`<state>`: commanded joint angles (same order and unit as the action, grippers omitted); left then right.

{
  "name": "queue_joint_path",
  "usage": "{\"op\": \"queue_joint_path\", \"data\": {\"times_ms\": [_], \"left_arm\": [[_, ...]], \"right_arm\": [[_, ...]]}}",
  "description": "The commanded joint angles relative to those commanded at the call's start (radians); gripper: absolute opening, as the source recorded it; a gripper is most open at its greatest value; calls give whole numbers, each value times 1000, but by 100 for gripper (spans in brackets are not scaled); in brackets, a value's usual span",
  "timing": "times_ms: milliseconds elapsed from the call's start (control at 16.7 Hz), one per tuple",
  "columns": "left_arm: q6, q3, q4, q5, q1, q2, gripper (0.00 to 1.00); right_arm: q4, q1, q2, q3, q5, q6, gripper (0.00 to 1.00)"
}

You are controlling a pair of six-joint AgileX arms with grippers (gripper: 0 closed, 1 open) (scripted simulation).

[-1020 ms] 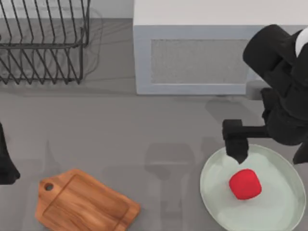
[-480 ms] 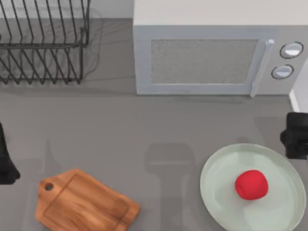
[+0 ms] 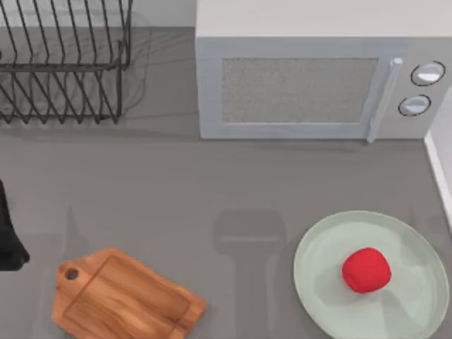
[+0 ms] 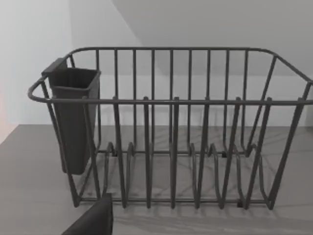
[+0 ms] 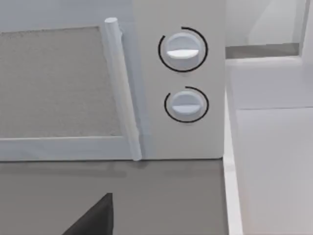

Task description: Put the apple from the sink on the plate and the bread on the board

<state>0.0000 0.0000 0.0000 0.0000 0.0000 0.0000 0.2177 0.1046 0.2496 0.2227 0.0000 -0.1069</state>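
Listing contents left to right, with the microwave (image 3: 321, 85) as landmark: left arm (image 3: 8, 236), a dark mass at the counter's left edge, far left of the microwave and below it, apparently parked; its tool's opening cannot be told, and a dark sliver in the left wrist view is all that suggests it. Wire dish rack (image 3: 63, 63), directly left of the microwave, bearing a dark cutlery cup (image 4: 73, 117). The board (image 3: 123, 296), lower left of the microwave, well apart from it, handle hole pointing left, nothing on it. Counter (image 3: 212, 191), grey. The plate (image 3: 371, 279), below the microwave's right end, carrying the apple (image 3: 366, 270) at its centre, so that half of the task looks done. White sink wall (image 3: 439, 176), just right of the microwave. Right tool: state cannot be told. The bread: location unconfirmed. Handling advice, as judgement: find the loaf first, grip its pale sides gently and set it flat inside the board's groove.
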Motion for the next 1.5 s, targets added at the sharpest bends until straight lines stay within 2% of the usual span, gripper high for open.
{"op": "queue_joint_path", "data": {"times_ms": [300,720,900,1140,1500], "left_arm": [[0,0,0,0,0,0,100],[0,0,0,0,0,0,100],[23,53,-39,0,8,62,100],[100,230,-169,0,34,289,100],[275,632,-461,-1,92,836,100]], "right_arm": [[-200,-96,-231,-205,0,98,100],[-218,-105,-250,-223,0,107,100],[-218,-105,-250,-223,0,107,100],[-218,-105,-250,-223,0,107,100],[-218,-105,-250,-223,0,107,100]]}}
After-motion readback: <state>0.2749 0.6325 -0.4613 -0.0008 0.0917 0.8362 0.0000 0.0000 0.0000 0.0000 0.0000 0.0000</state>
